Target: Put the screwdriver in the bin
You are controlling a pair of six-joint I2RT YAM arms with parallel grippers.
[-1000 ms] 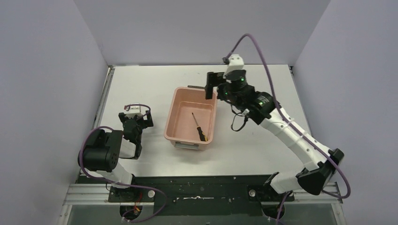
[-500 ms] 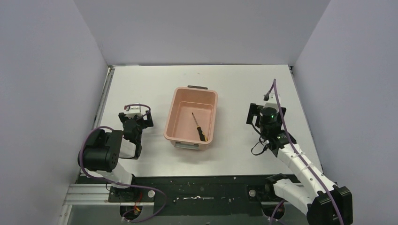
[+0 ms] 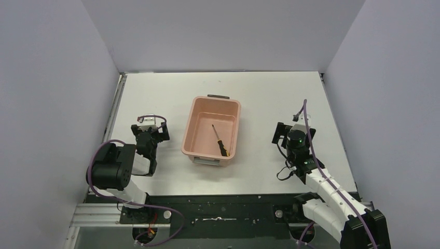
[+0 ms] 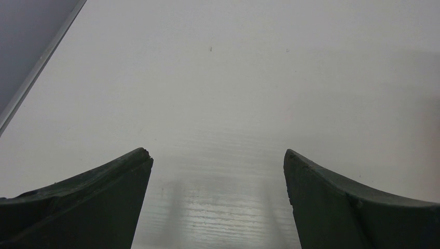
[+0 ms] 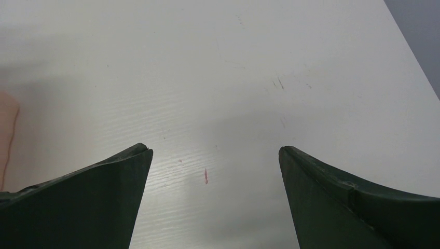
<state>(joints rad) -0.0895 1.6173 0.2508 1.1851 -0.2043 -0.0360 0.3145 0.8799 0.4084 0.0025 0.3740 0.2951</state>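
The screwdriver (image 3: pixel 219 140), black-and-yellow handle toward the near end, lies diagonally on the floor of the salmon-pink bin (image 3: pixel 192 129) in the middle of the table. My right gripper (image 3: pixel 285 133) sits to the right of the bin, folded back near its base, open with nothing between its fingers (image 5: pixel 104 192); only bare table shows there (image 5: pixel 215 150). My left gripper (image 3: pixel 149 128) rests left of the bin, also open and empty (image 4: pixel 218 153). Neither gripper touches the bin.
The bin has a dark handle (image 3: pixel 218 96) at its far end and a grey one (image 3: pixel 206 160) at the near end. A sliver of the bin (image 5: pixel 6 129) shows at the right wrist view's left edge. Grey walls enclose the table.
My right arm has pulled back from above the bin's far right corner toward its base at the near right. The screwdriver, bin and left arm have not moved.
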